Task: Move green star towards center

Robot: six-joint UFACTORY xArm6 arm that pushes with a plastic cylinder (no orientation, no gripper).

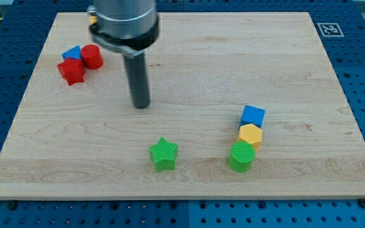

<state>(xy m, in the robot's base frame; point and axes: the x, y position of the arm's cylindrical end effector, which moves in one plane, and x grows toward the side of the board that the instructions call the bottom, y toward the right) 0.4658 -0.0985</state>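
Note:
The green star (163, 154) lies on the wooden board (189, 63), near the view's bottom and a little left of the middle. My tip (141, 106) rests on the board above the star and slightly to its left, clear of it by roughly a block's width. No block touches the tip.
A blue cube (253, 116), a yellow hexagon (250, 135) and a green cylinder (241, 156) stand in a touching column at the view's lower right. A red cylinder (92, 56), a blue block (72, 53) and a red star-like block (71, 71) cluster at the upper left.

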